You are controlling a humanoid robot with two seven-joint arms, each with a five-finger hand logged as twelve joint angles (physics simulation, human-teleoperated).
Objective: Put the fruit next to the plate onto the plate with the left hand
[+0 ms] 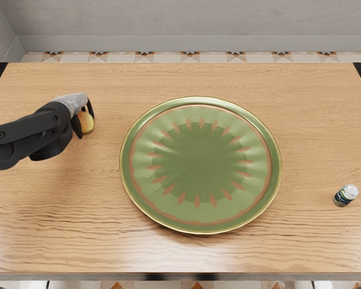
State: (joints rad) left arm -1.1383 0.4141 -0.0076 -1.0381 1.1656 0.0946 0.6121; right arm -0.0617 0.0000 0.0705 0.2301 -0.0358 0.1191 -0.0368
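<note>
A large green plate (pixel 138 129) with a gold rim and an orange petal pattern lies in the middle of the wooden table. Left of it sits a small yellow-red fruit (pixel 87 123), a short gap from the plate's rim. My left hand (pixel 81 114) comes in from the left edge on a dark arm, and its fingers curl around the fruit, covering most of it. I cannot tell whether the fruit rests on the table or is raised off it. The right arm does not show.
A small white and green bottle (pixel 345 195) lies near the table's right edge. Beyond the table's far edge (pixel 180 63) runs a patterned floor strip and a grey wall.
</note>
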